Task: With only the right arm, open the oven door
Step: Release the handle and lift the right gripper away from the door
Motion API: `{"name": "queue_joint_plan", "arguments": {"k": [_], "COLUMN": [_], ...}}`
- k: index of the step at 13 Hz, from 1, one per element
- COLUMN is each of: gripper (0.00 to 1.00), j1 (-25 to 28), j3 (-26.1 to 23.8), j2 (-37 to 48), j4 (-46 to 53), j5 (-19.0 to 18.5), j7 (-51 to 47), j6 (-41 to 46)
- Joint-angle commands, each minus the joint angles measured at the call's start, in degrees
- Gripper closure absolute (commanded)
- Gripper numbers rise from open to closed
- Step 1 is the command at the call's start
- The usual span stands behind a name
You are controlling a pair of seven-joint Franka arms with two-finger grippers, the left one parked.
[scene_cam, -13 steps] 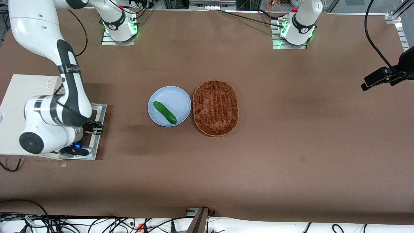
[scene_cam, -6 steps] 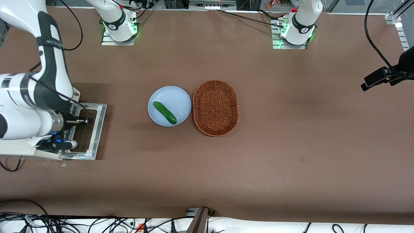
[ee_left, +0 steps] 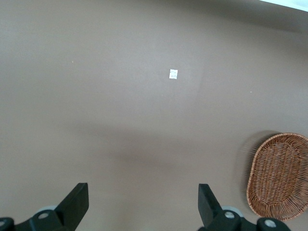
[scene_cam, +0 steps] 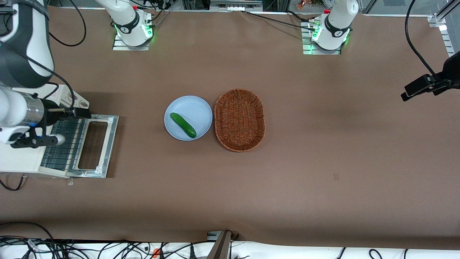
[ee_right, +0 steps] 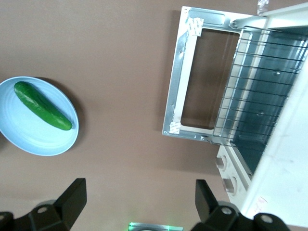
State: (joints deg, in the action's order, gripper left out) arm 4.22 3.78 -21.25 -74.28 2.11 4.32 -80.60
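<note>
The oven (scene_cam: 21,158) stands at the working arm's end of the brown bench (scene_cam: 323,144), and its door (scene_cam: 95,145) lies fully open, flat on the bench in front of the oven with the shiny inner face up and the window showing the bench through it. The wire rack (scene_cam: 63,144) is exposed in the oven's mouth; in the right wrist view the same rack (ee_right: 255,91) sits just beside the door (ee_right: 185,82), and two knobs (ee_right: 228,173) show on the oven's front panel. The right arm (scene_cam: 21,54) is above the oven, and its gripper (scene_cam: 39,138) hangs over the oven's top, clear of the door and holding nothing; its fingers (ee_right: 72,197) are spread wide in the wrist view. Nearer the middle of the bench a pale blue plate (scene_cam: 201,108) carries a cucumber (scene_cam: 183,125), and a wicker basket (scene_cam: 239,119) lies just beside the plate, toward the parked arm's end. A small pink-printed label (scene_cam: 54,94) shows on the oven's top.
</note>
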Motion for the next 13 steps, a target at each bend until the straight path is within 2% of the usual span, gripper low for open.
{"name": "queue_joint_plan", "arguments": {"k": [1,5,13], "gripper": [0.0,0.0,0.0], "j1": [-0.26,-0.26,-3.42], "j3": [1.75,4.13,2.63], "j2": [4.62,9.9,23.69], "j4": [-1.83,-2.36,-15.1], "j5": [0.62,0.27,0.0], "j7": [1.22,1.39,1.04], "j6": [3.41,8.79,6.95]}}
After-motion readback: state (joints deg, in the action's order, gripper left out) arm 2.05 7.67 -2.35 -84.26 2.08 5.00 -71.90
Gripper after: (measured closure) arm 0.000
